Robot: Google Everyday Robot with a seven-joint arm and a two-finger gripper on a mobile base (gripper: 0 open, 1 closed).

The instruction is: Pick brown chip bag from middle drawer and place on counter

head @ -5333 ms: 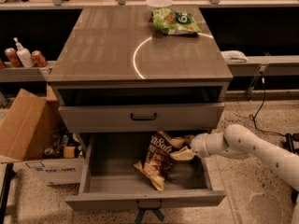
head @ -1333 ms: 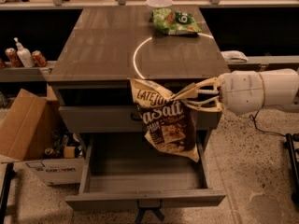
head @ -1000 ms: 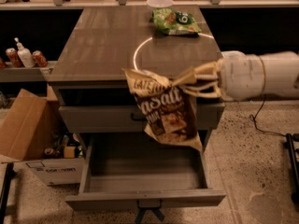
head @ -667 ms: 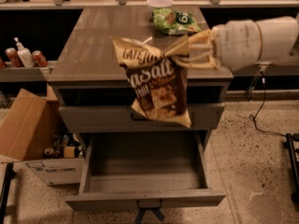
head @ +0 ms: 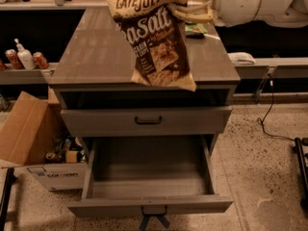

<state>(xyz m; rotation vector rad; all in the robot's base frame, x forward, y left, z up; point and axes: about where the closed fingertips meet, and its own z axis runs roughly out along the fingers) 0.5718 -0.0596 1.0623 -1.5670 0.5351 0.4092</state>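
My gripper (head: pixel 186 3) is at the top of the view, above the counter's right half, shut on the top edge of the brown chip bag (head: pixel 154 42). The bag hangs from it, dark brown and cream with white "Salt" lettering, in the air over the counter (head: pixel 91 52). Its lower end covers the counter's front edge. The middle drawer (head: pixel 149 177) stands pulled out below, its plain grey inside bare.
A green chip bag (head: pixel 196 29) lies on the counter behind the gripper, mostly hidden. An open cardboard box (head: pixel 33 138) with clutter stands left of the cabinet. Cans and a bottle (head: pixel 25 57) sit on the left ledge. A cable (head: pixel 269 114) runs on the floor at the right.
The gripper has lifted the brown chip bag out of the drawer, up past the cabinet front to above the counter. The drawer is now empty.
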